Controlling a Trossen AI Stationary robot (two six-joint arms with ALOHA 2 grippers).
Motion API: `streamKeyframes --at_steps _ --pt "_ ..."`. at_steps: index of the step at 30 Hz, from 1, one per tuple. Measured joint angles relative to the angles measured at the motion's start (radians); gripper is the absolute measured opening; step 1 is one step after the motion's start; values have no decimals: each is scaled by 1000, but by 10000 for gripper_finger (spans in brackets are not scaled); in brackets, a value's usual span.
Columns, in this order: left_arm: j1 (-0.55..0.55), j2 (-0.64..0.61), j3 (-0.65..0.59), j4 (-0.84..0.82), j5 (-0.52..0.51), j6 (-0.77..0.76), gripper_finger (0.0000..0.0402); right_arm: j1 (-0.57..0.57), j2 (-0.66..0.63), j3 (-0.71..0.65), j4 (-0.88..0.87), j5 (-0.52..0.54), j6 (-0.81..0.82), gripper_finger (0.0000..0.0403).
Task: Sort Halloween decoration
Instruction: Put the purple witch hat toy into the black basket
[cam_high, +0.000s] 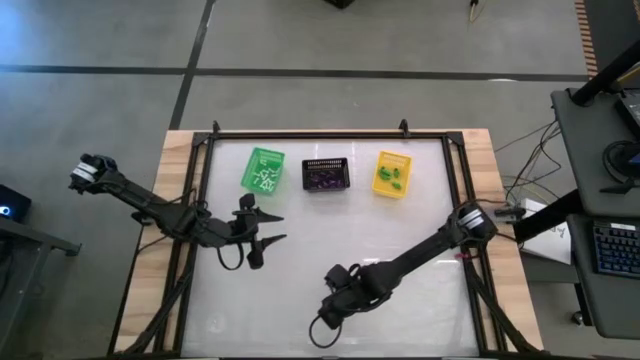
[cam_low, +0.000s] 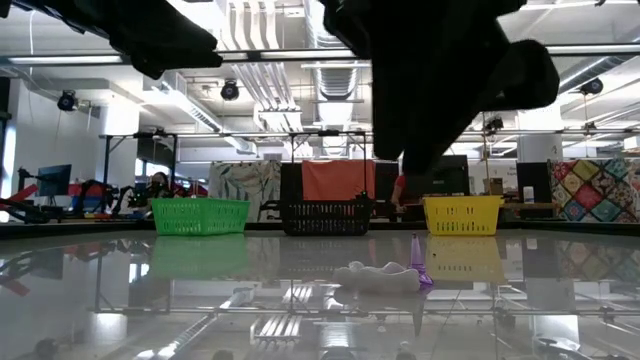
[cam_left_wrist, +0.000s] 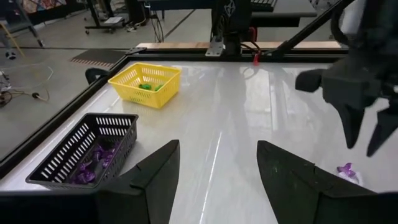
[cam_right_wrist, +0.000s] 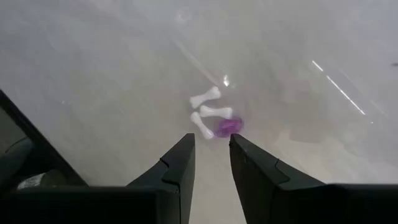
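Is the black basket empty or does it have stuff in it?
Not empty. The black basket has small purple trinkets lying on its bottom, seen through its open top in the left wrist view.

Three baskets stand in a row along the table's (cam_high: 420, 250) far side: one basket (cam_high: 263, 170) at the left, a second basket (cam_high: 326, 175) in the middle, a third basket (cam_high: 392, 173) at the right, each with trinkets in it. The left gripper (cam_high: 268, 228) sits before the first basket, fingers (cam_left_wrist: 155, 180) apart. The right gripper (cam_right_wrist: 211, 163) hangs near the front edge; three bones (cam_right_wrist: 209, 113) and another trinket (cam_right_wrist: 226, 127) lie on the table just beyond its fingertips, touching each other.
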Motion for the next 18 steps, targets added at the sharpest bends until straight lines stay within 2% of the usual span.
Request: streamKeyframes --at_steps 7,14,18 --pt "0 0 0 -8 0 -9 197 0 107 84 -26 -45 2 93" --pt "-2 2 0 -9 2 -33 197 0 172 186 -199 -33 9 92" --pt "-4 11 0 -10 2 -38 197 -1 183 208 -224 -13 -4 92"
